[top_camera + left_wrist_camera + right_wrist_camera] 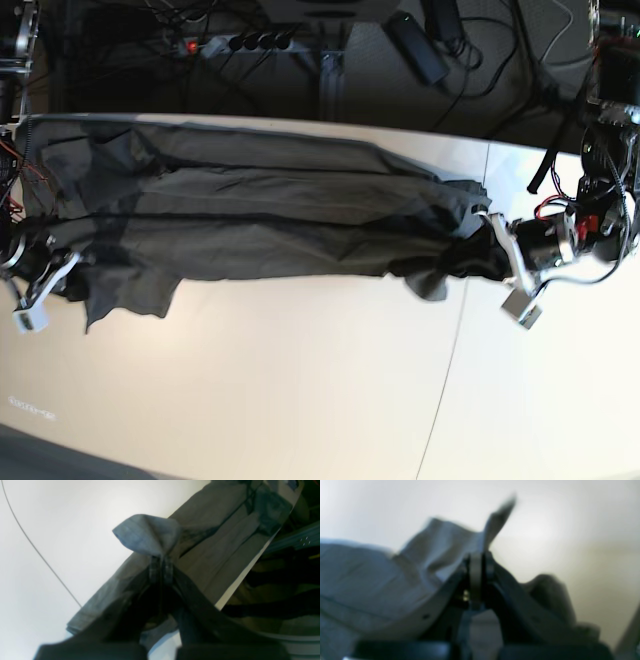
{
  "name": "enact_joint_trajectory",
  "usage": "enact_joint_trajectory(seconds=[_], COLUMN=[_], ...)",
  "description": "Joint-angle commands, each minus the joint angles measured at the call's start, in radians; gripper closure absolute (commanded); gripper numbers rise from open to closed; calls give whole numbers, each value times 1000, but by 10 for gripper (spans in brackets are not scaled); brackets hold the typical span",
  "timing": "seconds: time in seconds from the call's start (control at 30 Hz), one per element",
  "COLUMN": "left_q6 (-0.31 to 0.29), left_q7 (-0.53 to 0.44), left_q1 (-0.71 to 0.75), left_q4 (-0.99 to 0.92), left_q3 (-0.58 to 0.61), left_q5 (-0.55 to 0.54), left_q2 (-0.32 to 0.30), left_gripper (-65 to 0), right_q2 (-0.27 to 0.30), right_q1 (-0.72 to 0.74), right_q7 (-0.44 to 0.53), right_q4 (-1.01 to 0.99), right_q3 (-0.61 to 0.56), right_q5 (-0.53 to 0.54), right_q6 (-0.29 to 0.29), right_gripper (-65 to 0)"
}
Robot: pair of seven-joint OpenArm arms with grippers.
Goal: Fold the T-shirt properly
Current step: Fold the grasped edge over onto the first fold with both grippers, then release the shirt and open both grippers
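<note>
dark grey-olive cloth spans the white table (300, 380) almost from side to side: the t-shirt (260, 215) lies stretched in a long band across the far half of the table, its far edge close along the table's back rim and its near edge running roughly straight through the middle of the base view.

at the left of the base view the right gripper (52, 268) sits at the shirt's end, just by the table's left edge. its jaws are pressed together on a pinch of the fabric; in the right wrist view the right gripper (480, 557) has a thin flap of cloth standing up out of the closed tips, though that view is blurred. a loose corner of the shirt hangs toward the near side just beside this gripper.

across the middle the shirt shows long lengthwise creases. everything nearer than its front edge is bare white tabletop, wide and open, crossed only by a thin seam line on the right.

at the right of the base view the left gripper (492, 238) holds the other end, where the cloth bunches into a dark knot. in the left wrist view the left gripper (161, 562) is closed tight, with a small folded lobe of grey fabric sticking out past the tips, and the table's edge runs close along the shirt there.
</note>
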Motion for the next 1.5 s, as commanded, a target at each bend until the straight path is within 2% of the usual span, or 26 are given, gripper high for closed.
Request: enact_joint_trajectory(seconds=[0.0, 0.17, 0.37, 0.53, 0.67, 0.8, 0.83, 0.9, 0.93, 0.97, 1.13, 1.4, 1.43, 1.47], left_q6=[-17, -17, -17, -17, -17, -17, -17, -17, -17, -17, -17, -17, -17, -17], left_q7=[-6, 43, 49, 51, 49, 45, 45, 45, 45, 46, 58, 32, 23, 7], left_q1=[-16, -16, -8, 1, 21, 28, 28, 27, 27, 27, 27, 99, 119, 142], left_q4=[16, 16, 16, 16, 16, 16, 16, 16, 16, 16, 16, 16, 15, 15], left_q3=[-8, -8, -8, -8, -8, -8, -8, -8, -8, -8, -29, -248, -256, -257], left_q5=[-17, -17, -24, -25, -24, -24, -24, -23, -21, -19, -19, -26, -21, -9], left_q2=[-14, -15, -49, -78, -89, -89, -89, -89, -90, -93, -128, -133, -133, -133], left_gripper=[0, 0, 0, 0, 0, -197, -246, -307, -310, -310, -310, -322, -336, -351], right_q2=[40, 39, 39, 28, 25, 26, 26, 26, 26, 26, 26, 24, 22, 20], right_q1=[-20, -204, -388, -495, -526, -523, -520, -518, -517, -517, -502, -423, -418, -417], right_q7=[2, -74, -87, -87, -87, -61, -55, -45, -39, -32, -5, -13, -14, -13], right_q4=[51, 212, 266, 266, 265, 264, 264, 264, 264, 264, 267, 296, 296, 296], right_q3=[56, 239, 385, 446, 448, 448, 448, 448, 448, 449, 450, 449, 448, 445], right_q5=[25, 108, 157, 173, 172, 162, 151, 142, 142, 142, 153, 210, 210, 210], right_q6=[74, 74, 74, 74, 74, 74, 74, 73, 73, 73, 71, 71, 71, 71], right_gripper=[0, 0, 0, 0, 0, 0, -51, -262, -332, -360, -360, -358, -346, -292])
